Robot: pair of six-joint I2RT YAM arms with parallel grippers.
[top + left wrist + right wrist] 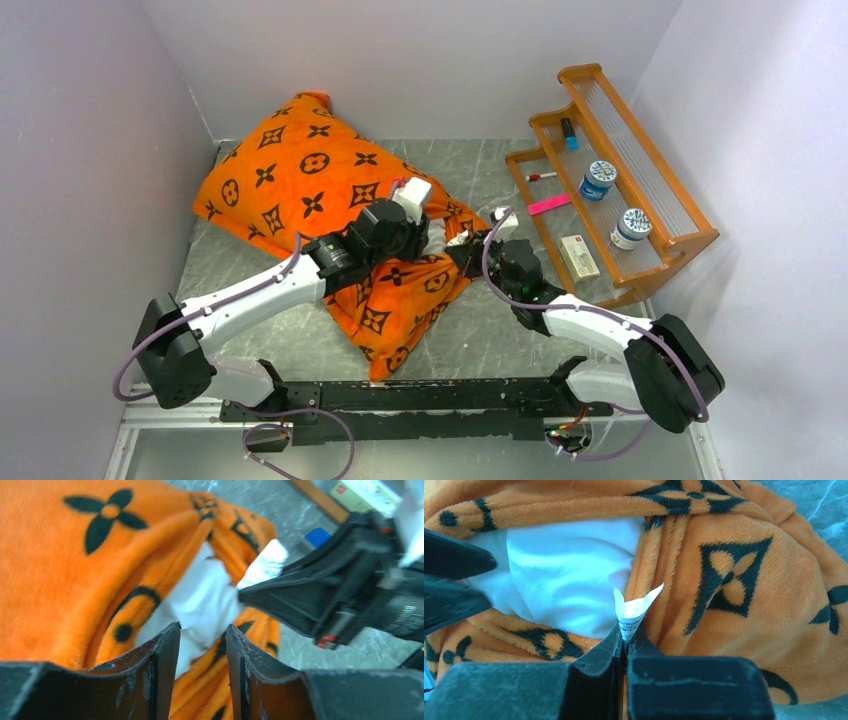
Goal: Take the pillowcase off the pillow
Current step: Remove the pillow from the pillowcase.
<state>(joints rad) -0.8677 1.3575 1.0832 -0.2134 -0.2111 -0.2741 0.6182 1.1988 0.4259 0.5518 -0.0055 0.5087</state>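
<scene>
ARMS MEET AT THE OPEN END: the orange pillowcase (300, 170), printed with dark flower and circle motifs, lies across the grey desk (480, 165) from the far left corner towards the near centre, with the pillow (569, 580) inside it; the pillow's white cloth shows only at the opening on the right end of the bundle, where the orange fabric gapes; both arms reach in from the near edge to that opening.

The left tool (202, 629) stands spread, its two dark fingers apart with a plain gap between them, held just over the bared white pillow and the orange hem, gripping neither in its wrist view; the right tool (625, 635) is pressed together, pinching a small white printed label (634, 612) that sticks up at the edge of the opening, between the white pillow and the folded orange hem; whether the label is sewn to the pillow or to the cover cannot be told. The two tools sit near each other, tip towards tip.

At the right of the desk stands a stepped wooden rack (595, 73); on it are two round tubs (600, 178) with blue-and-white lids, a pink strip (548, 205) and a small pale box (579, 257).
</scene>
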